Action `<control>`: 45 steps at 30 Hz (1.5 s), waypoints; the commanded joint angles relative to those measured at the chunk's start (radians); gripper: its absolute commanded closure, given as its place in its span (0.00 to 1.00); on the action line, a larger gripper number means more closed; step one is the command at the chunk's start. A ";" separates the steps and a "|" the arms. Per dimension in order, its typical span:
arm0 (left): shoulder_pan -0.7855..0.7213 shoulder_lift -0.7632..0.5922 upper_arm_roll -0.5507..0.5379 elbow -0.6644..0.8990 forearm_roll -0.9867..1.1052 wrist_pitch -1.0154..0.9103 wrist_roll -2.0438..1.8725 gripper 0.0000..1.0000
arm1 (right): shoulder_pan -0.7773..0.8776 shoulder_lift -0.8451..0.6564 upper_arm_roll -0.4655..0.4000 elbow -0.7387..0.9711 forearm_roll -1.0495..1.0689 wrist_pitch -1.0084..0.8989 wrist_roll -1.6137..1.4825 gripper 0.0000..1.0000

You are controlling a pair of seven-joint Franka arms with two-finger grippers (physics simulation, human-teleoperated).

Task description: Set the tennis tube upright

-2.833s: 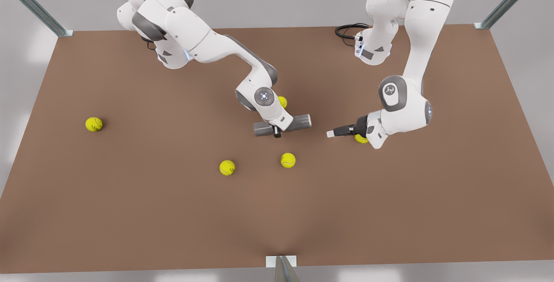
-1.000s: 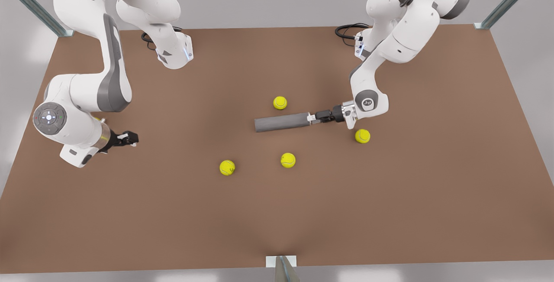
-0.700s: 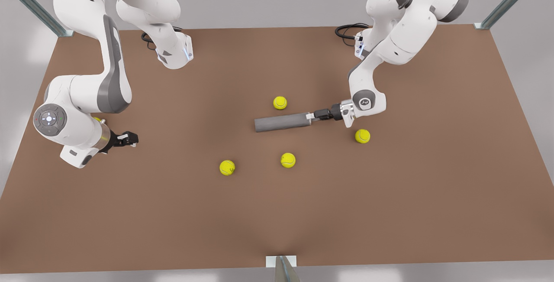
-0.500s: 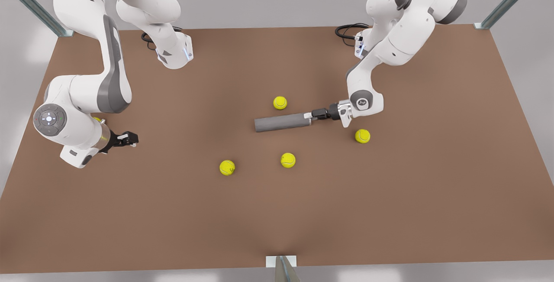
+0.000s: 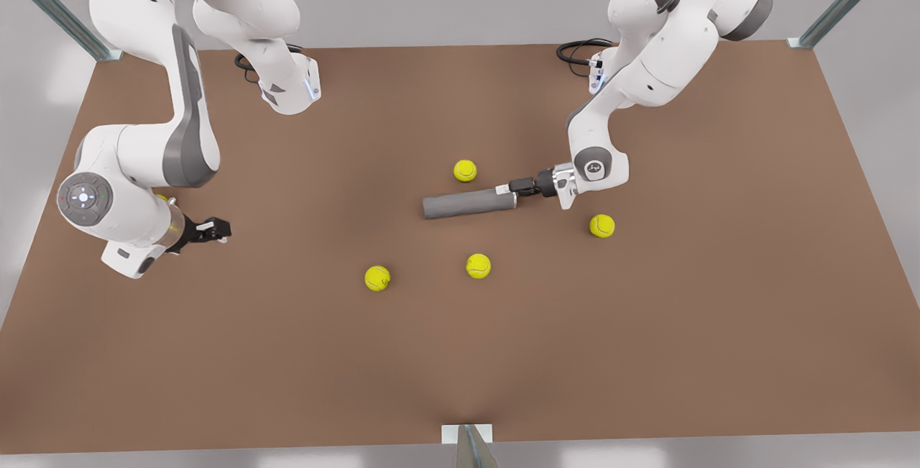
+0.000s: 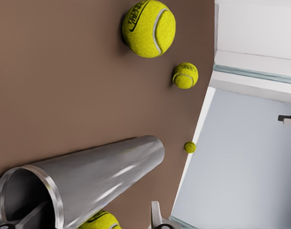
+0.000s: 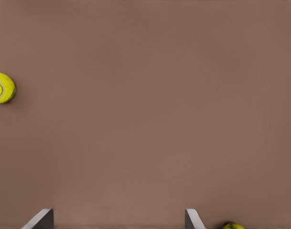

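Note:
The tennis tube is a grey cylinder lying flat near the table's middle, its open rimmed end facing the front view's right. My left gripper is at that end. It is open and straddles the rim, with one finger inside the tube's mouth and the other finger outside. Far off at the front view's left, my right gripper waits high over bare table. Its fingertips are wide apart with nothing between them.
Yellow-green tennis balls lie around the tube: one just behind it, one near the left arm's wrist, two in front. The brown table has free room toward the front edge.
The right arm let go of the tube's middle and withdrew to the front view's left. The left gripper slid in to the tube's open end. The tube still lies flat.

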State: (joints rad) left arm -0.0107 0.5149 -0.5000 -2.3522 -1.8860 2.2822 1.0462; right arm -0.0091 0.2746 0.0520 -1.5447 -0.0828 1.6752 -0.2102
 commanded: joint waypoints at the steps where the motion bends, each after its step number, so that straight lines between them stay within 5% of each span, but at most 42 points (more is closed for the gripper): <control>1: 0.000 0.001 0.000 0.002 -0.007 -0.001 0.000 0.01 | 0.000 0.000 0.000 0.000 0.000 0.001 0.000 0.00; 4: -0.005 0.005 -0.005 0.008 -0.028 -0.001 0.000 0.06 | 0.000 0.001 0.000 0.000 0.000 0.003 0.000 0.00; 5: -0.005 0.005 -0.006 0.010 -0.030 -0.003 0.000 0.25 | -0.002 0.003 0.000 -0.002 0.000 0.005 0.000 0.00; 6: -0.002 0.005 -0.006 0.010 -0.030 -0.009 -0.002 0.33 | -0.002 0.003 -0.001 -0.003 0.000 0.005 0.000 0.00; 14: 0.044 0.005 -0.008 0.010 -0.032 -0.124 -0.008 0.38 | 0.005 0.014 -0.001 0.002 0.020 0.008 -0.002 0.00; 23: 0.037 0.004 -0.022 0.021 -0.076 -0.109 -0.008 0.79 | 0.008 0.015 0.000 0.003 0.020 0.008 -0.002 0.00; 38: 0.066 -0.013 -0.046 0.021 -0.111 -0.096 -0.074 0.79 | -0.002 0.015 -0.001 -0.002 0.021 0.021 -0.003 0.00; 40: 0.155 -0.015 -0.136 0.021 -0.110 -0.092 -0.109 0.79 | -0.002 0.015 -0.001 -0.002 0.021 0.023 -0.003 0.00; 45: 0.170 -0.073 -0.150 0.047 -0.093 -0.092 -0.250 0.79 | -0.002 0.015 -0.001 -0.002 0.021 0.021 -0.003 0.00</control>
State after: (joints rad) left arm 0.1597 0.4404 -0.6504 -2.3005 -1.9799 2.1895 0.7839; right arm -0.0108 0.2900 0.0506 -1.5465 -0.0614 1.6966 -0.2132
